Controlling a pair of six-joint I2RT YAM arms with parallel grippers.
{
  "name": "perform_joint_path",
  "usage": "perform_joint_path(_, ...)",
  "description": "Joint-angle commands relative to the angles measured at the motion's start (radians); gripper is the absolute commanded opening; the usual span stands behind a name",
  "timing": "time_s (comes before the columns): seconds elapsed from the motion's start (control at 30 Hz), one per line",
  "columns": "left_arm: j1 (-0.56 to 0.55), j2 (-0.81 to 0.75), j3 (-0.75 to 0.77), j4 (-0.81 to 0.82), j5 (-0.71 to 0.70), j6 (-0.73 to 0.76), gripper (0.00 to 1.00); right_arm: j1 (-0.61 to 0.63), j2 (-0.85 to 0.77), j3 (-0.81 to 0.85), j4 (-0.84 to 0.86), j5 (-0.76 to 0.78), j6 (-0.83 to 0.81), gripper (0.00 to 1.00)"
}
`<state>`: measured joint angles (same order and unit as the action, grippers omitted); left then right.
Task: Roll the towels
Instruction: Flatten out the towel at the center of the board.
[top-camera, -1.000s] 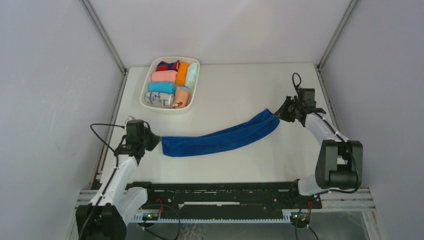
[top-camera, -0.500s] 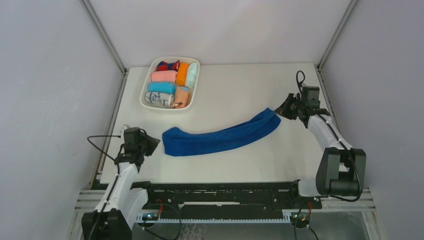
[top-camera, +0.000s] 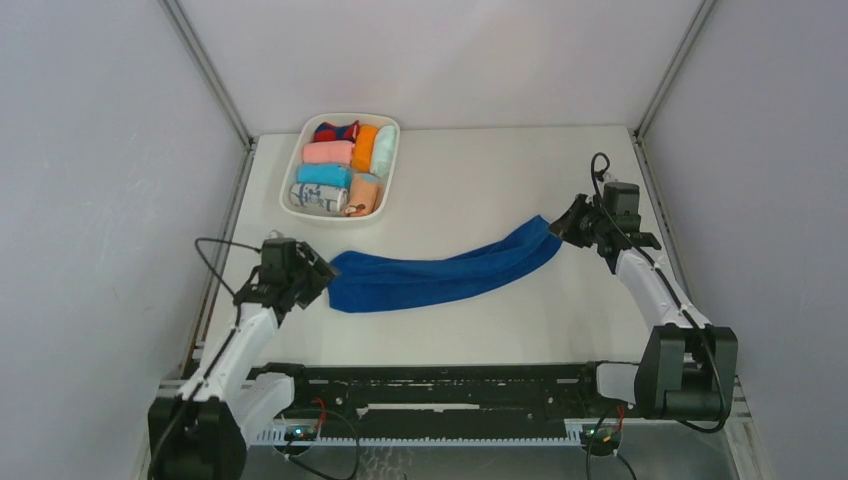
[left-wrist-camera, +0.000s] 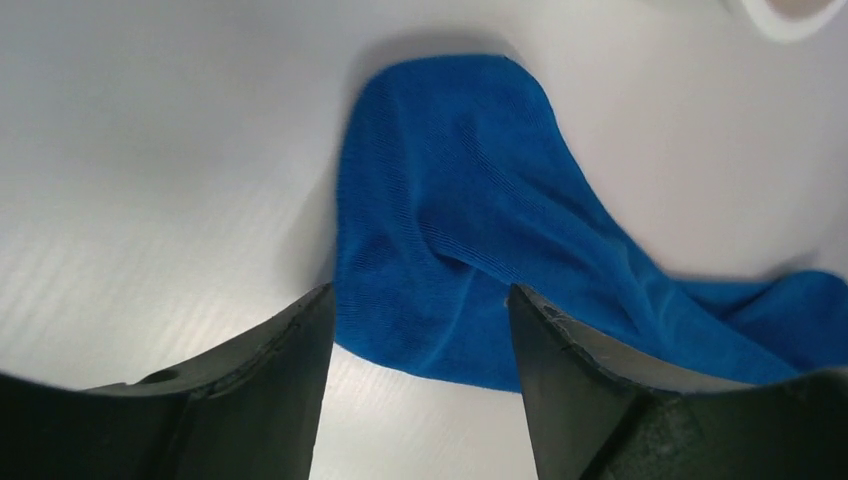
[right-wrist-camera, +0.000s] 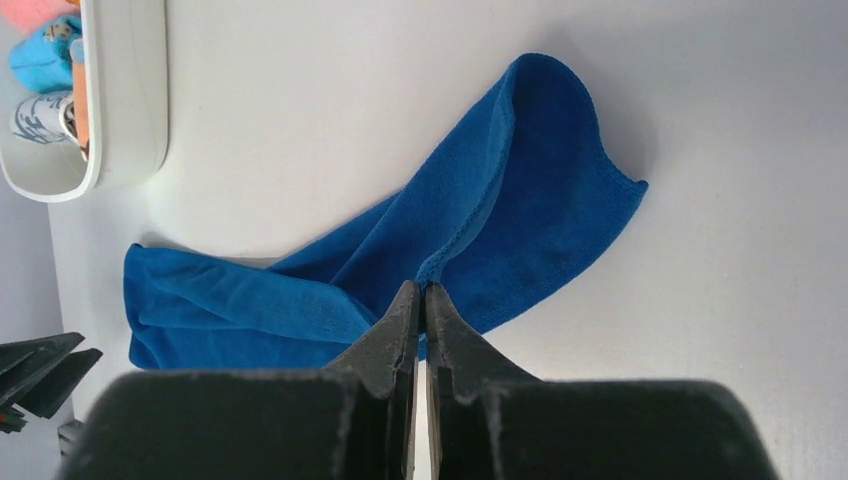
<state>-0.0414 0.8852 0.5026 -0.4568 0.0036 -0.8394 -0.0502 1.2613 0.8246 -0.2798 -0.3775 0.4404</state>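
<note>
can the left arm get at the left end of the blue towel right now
Probably yes: its open fingers sit right at the blue towel's end, with nothing lying between.

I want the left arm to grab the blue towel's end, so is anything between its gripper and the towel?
Nothing visible. The left gripper stands open right at the blue towel's near end, with only table surface around it.

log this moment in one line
blue towel: unrolled | left gripper: open at its left end | right gripper: shut on its right end
</note>
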Motion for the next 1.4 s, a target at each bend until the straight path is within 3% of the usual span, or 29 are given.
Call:
perform_joint_path(0.0,-0.097,0.134,0.089,0.071,-0.012,0.045,0.67,0.005,-0.064,-0.013,0.062,0.047,-0.018,0.00)
perform_joint_path(0.23,-0.121,0.282,0.057,0.106,-0.031,0.053,0.66,-0.001,-0.103,-0.014,0.065,0.060,-0.012,0.00)
perform_joint_path(0.4,-0.139,0.293,-0.071,0.139,0.030,0.016,0.54,-0.008,-0.130,-0.017,0.062,0.083,0.007,0.00)
perform_joint_path(0.6,-0.141,0.060,-0.222,0.019,0.056,-0.036,0.44,-0.050,-0.190,-0.017,0.002,0.155,0.030,0.00)
perform_joint_path(0.8,-0.214,-0.213,-0.252,-0.118,0.099,-0.135,0.43,-0.059,-0.231,-0.018,-0.011,0.149,0.029,0.00)
perform_joint_path(0.97,-0.216,-0.267,-0.144,-0.205,0.045,-0.118,0.56,-0.059,-0.236,-0.017,0.001,0.108,0.018,0.00)
perform_joint_path(1.1,-0.215,-0.179,0.048,-0.249,-0.093,-0.011,0.60,-0.053,-0.236,-0.017,0.005,0.095,0.009,0.00)
perform_joint_path(1.37,-0.217,0.273,0.298,-0.171,-0.075,0.207,0.59,-0.040,-0.234,-0.027,0.021,0.071,-0.001,0.00)
